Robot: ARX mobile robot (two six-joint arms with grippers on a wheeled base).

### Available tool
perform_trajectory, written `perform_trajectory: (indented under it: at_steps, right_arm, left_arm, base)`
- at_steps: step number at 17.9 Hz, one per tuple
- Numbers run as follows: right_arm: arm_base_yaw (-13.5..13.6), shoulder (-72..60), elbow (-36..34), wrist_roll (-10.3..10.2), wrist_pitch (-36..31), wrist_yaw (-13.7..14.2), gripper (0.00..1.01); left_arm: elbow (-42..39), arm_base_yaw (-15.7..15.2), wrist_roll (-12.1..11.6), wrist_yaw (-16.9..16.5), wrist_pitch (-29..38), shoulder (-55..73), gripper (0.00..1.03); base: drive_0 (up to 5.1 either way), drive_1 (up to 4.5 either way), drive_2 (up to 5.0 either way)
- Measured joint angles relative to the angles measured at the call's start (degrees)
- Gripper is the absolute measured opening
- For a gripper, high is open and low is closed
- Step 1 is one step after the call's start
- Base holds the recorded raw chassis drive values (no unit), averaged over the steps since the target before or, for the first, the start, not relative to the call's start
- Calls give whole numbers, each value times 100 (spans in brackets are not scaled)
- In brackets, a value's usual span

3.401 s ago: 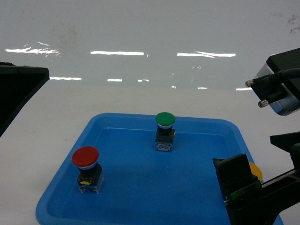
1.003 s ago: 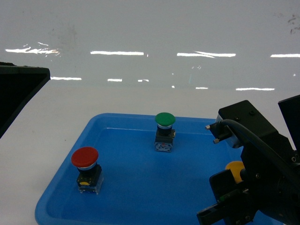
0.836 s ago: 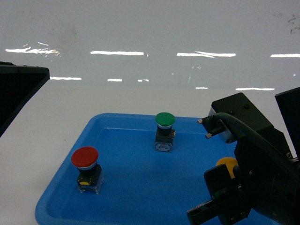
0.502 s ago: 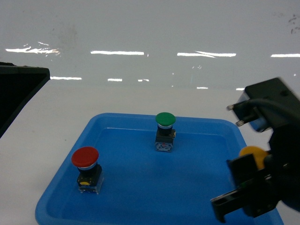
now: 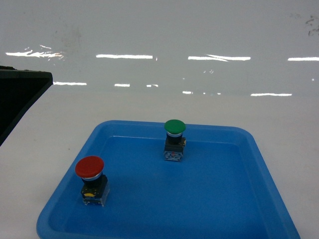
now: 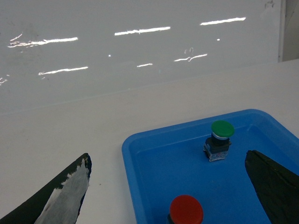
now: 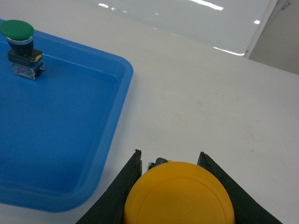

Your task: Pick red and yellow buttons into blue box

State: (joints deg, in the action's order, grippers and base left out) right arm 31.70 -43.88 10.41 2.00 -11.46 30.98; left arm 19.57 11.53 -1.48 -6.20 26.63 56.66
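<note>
While the right pincer (image 7: 173,161) is out of the head view, my right wrist camera shows it clenched on the yellow button (image 7: 179,195), whose round cap fills the gap between the two dark fingers (image 7: 124,186). It hangs over bare white table (image 7: 196,102), just beside the shallow blue tray's (image 7: 122,100) right rim and outside it.

On my left wrist camera the left pincer (image 6: 168,186) stands released, its two dark fingertips (image 6: 60,196) spread wide at the lower corners of the picture, gripping nothing, above the near left part of the tray.

The red button (image 5: 90,168) stands upright in the tray's front left area, its black body and clear base resting on the tray floor. A green button (image 5: 175,127) stands upright near the tray's far wall, well apart from the red one.

The blue box does not show in any of my three views. A dark slanted shape (image 5: 17,97) sits at the left edge of the head view; I cannot tell what it is.
</note>
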Motion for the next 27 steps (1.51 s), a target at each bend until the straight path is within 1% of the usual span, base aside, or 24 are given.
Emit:
perform_trajectory:
  at_steps: [1,2,3,5,6,8,9,11,12,13,15,17,18,20,23,24,25,26,27]
  right_arm:
    - [136,129,-70,-17,-109,212,33]
    - [260,105,-70,-24,-138,367,33]
    - [280,81,-74,-31,-214,374,33]
    - [278,-90,-107,-44,-466,516,33]
    - [273,-140,-109,-50,-455,555,33]
    - [273,-136,-122,-52,-470,564,33]
    - [275,-131,-122,-52,-468,564,33]
    - [273,-131,-122,-50,-470,566,33]
    - [273,-131,-122,-50,-468,566,33]
    - [273,-131,-122,-52,-468,566,33]
    - [273,-131,-122,-50,-470,566,33]
    - [273,-131,-122,-50,-468,566,33]
    - [273,-131,-122,-52,-470,566,33]
    - [273,-131,-122,-50,-468,566,33]
    - [273,-131,-122,-52,-468,566,33]
    - [273,-131,-122,-52,-470,566,33]
    - [273,-131,-122,-52,-470,566,33]
    - [273,-131,-122,-52,-468,566,33]
    - [273,-131,-122,-52,-468,566,33]
  left_arm:
    - [0,0,-2,-2,0,0,98]
    - [0,0,-2,-2,0,0,98]
    - [0,0,-2,0,0,0,98]
    - [0,0,-2,0,2,0,98]
    - [0,0,-2,0,0,0,98]
    - [0,26,2,0,-20,9,98]
    - [2,63,15,57,-87,42,98]
    - [39,125,70,63,-162,216,98]
    - [94,245,105,111,-291,413,98]
    - [168,330,105,90,-337,590,98]
    - [450,452,96,39,-208,1102,98]
    - [625,448,70,-2,-90,1565,98]
    - [721,431,37,-4,-44,1829,98]
    - [1095,365,-203,-4,94,2649,98]
    - [1773,271,-503,44,210,3558,98]
    - [1888,258,-549,68,219,3716,98]
    - [2105,225,-634,74,118,3991,98]
    - [2208,223,-699,173,120,4192,98]
    - [2277,223,-756,203,-9,4308,98]
  base:
    - [0,0,0]
    - [0,0,0]
    - [0,0,0]
    - [0,0,0]
    - [0,0,0]
    - [0,0,0]
    - [0,0,0]
    - [0,0,0]
    - [0,0,0]
    - [0,0,0]
    - [0,0,0]
    - [0,0,0]
    - [0,0,0]
    - [0,0,0]
    - [0,0,0]
    - [0,0,0]
    - [0,0,0]
    - [0,0,0]
    - [0,0,0]
